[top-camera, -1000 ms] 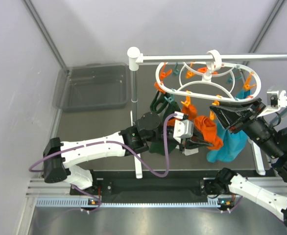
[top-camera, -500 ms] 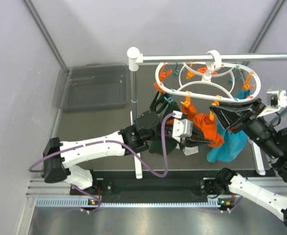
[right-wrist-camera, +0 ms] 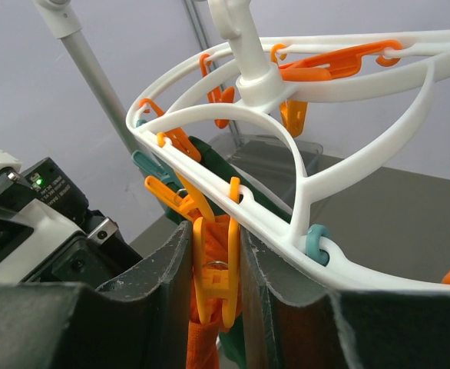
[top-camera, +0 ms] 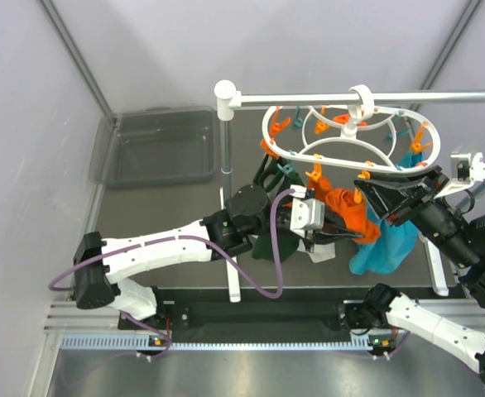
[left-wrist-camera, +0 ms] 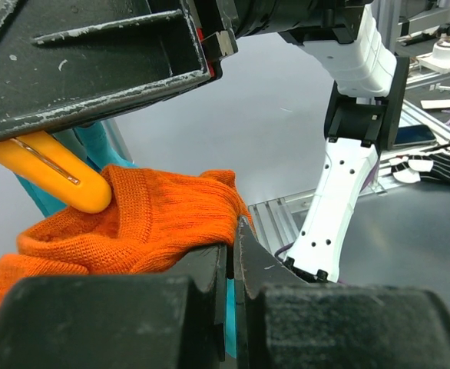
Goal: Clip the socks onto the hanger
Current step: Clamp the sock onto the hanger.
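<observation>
The white hanger (top-camera: 342, 147) hangs by its hook from the rail and fills the right wrist view (right-wrist-camera: 302, 173). My left gripper (top-camera: 344, 235) is shut on the edge of an orange sock (top-camera: 348, 213), holding it up under the hanger's near rim; in the left wrist view the gripper (left-wrist-camera: 235, 231) pinches the sock (left-wrist-camera: 156, 223) just below an orange clothespin (left-wrist-camera: 56, 175). My right gripper (top-camera: 365, 188) is shut on that clothespin (right-wrist-camera: 226, 273), one finger on each handle, with orange fabric (right-wrist-camera: 206, 346) at its lower end. I cannot make out a second sock.
A teal cloth (top-camera: 385, 244) and a dark green cloth (top-camera: 267, 241) hang from the hanger on either side of the sock. The white pole rail (top-camera: 309, 98) runs across the back. A grey bin (top-camera: 156, 149) sits at the back left.
My left gripper has carried the sock slightly up toward the clothespin. The right gripper has stayed on the pin.
</observation>
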